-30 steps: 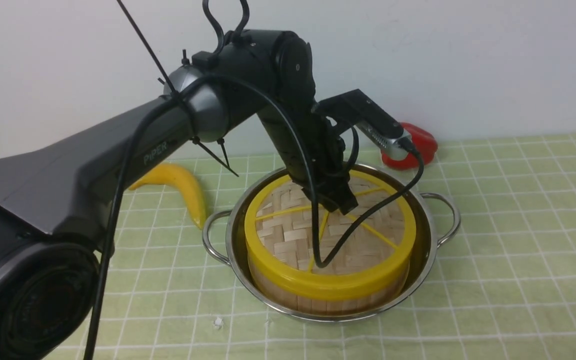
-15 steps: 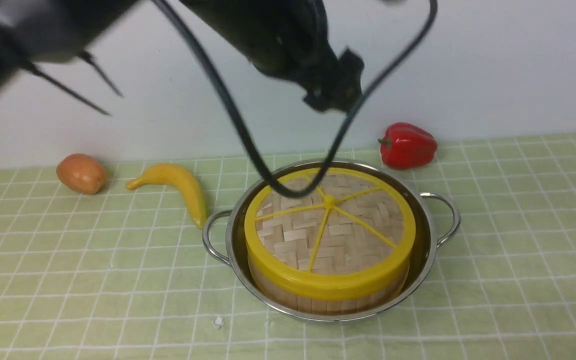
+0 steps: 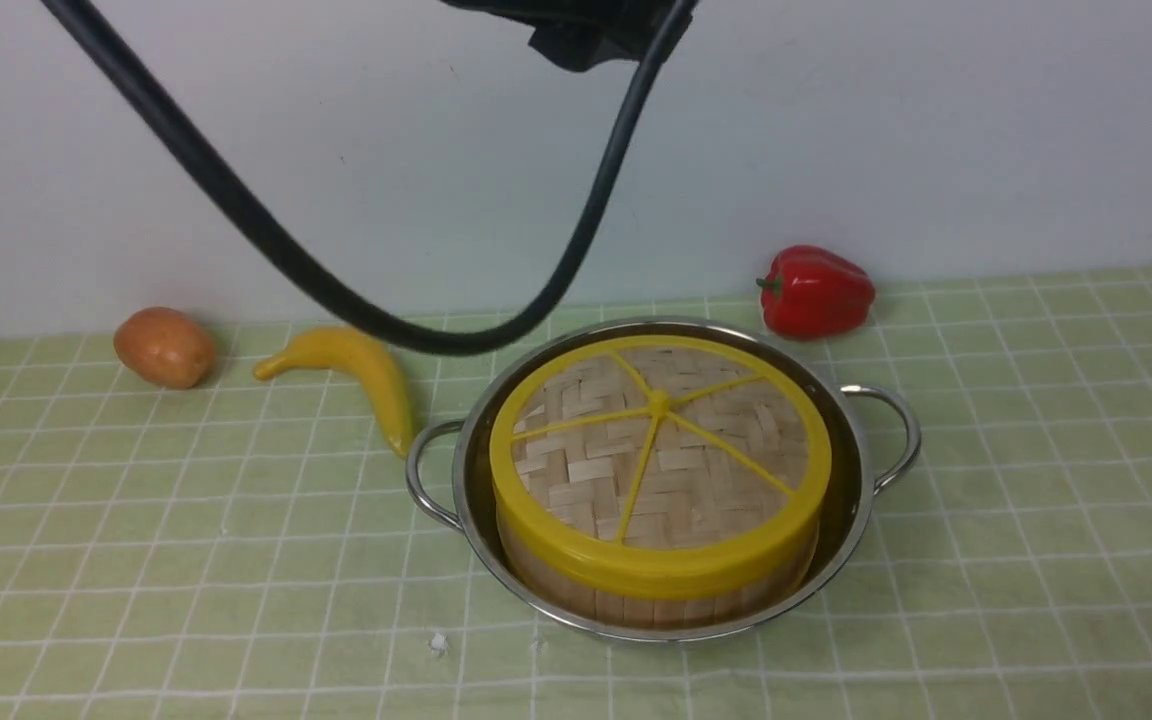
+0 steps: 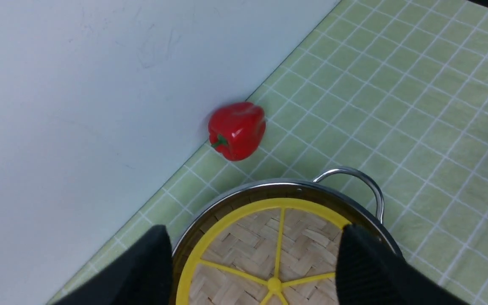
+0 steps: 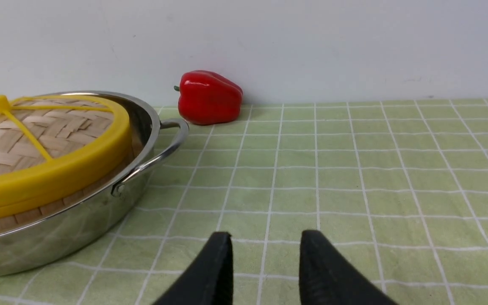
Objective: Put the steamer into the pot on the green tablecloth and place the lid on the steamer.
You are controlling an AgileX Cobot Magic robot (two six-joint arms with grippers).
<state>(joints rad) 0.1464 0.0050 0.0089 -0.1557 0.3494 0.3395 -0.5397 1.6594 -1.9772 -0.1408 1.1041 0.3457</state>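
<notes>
Left tool raised above the lid, fingers spread wide, nothing between them; lid visible in the gap below, untouched. Likely let go on purpose, lid seated, so no grip needed. Right tool low over the green tablecloth, beside the pot, fingers slightly apart, empty; parked clear of the pot, probably to leave room for the other arm.

Steamer sits inside pot, wooden wall showing under lid's yellow rim. Lid flat on steamer, rim flush all round, spokes up. Pot on cloth, near centre, both handles free. Both placements look done, judging by how everything sits.

Red pepper by the back wall, just behind pot; banana and a brownish round item, maybe a potato, off to the left, banana's tip right by pot's left handle, distractors only.

Counts: one pot, one steamer, one lid, two handles, one pepper, one banana, one potato, two tools. Black cable looping across front view.
</notes>
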